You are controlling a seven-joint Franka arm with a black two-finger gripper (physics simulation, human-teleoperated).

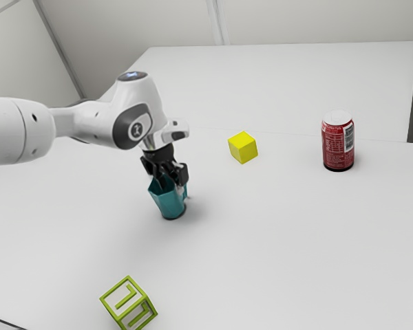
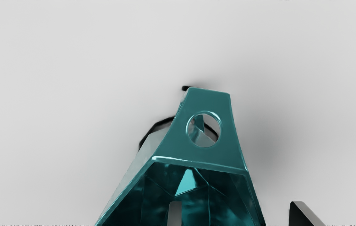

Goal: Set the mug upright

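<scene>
The white robot arm point(image 1: 89, 122) comes in from the exterior view's left, over a big white table point(image 1: 275, 254). Down at the near side of the table sits a letter block point(image 1: 129, 302). It has green edges and green shapes on its sides.

Next comes the blue-green mug point(image 1: 170, 205). It stands upright on its bottom on the table, with its mouth up, between the letter block and the arm's hand. Its handle points to the exterior view's right. The wrist view shows a round hole in the handle.

The black gripper point(image 1: 173, 183) is right at the top of the mug. Its two fingers are wide apart. In the wrist view, one finger point(image 2: 175, 213) is in the mug's mouth and the other is outside, with a gap between it and the mug's wall. So it is not pinching the mug.

More to the exterior view's right is a small yellow cube point(image 1: 243, 148). Last, well apart from the cube, is a red soda can point(image 1: 338, 146). It stands up tall, with a pale top and a white label.
</scene>
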